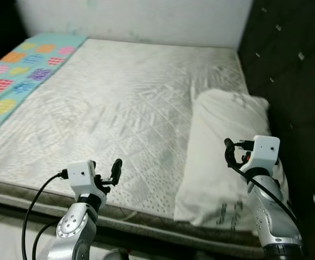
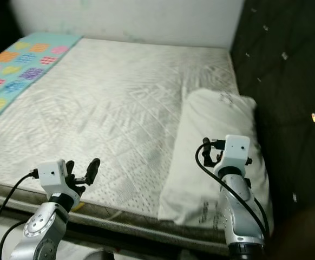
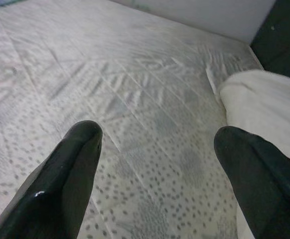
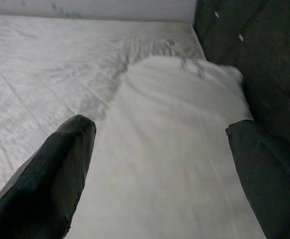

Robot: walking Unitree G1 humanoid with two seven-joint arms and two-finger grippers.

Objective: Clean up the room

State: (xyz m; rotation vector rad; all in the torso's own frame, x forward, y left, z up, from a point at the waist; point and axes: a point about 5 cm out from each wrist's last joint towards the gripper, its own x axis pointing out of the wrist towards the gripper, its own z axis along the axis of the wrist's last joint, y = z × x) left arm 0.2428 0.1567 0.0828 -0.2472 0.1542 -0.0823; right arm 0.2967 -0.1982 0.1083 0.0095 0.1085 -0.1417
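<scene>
A white pillow (image 1: 222,146) lies on the right side of a bare quilted mattress (image 1: 109,108), up against the dark headboard. My right gripper (image 1: 234,150) hovers over the near half of the pillow; its wrist view shows the fingers spread wide above the pillow (image 4: 170,149) with nothing between them. My left gripper (image 1: 107,169) is held over the front edge of the mattress, left of the pillow. It is open and empty, with dotted mattress fabric (image 3: 155,164) below it.
A tufted dark headboard (image 1: 293,65) runs along the right side. A colourful patterned blanket (image 1: 22,70) covers the far left strip of the bed. A white wall (image 1: 146,19) stands behind. The mattress's front edge (image 1: 146,214) is just below my arms.
</scene>
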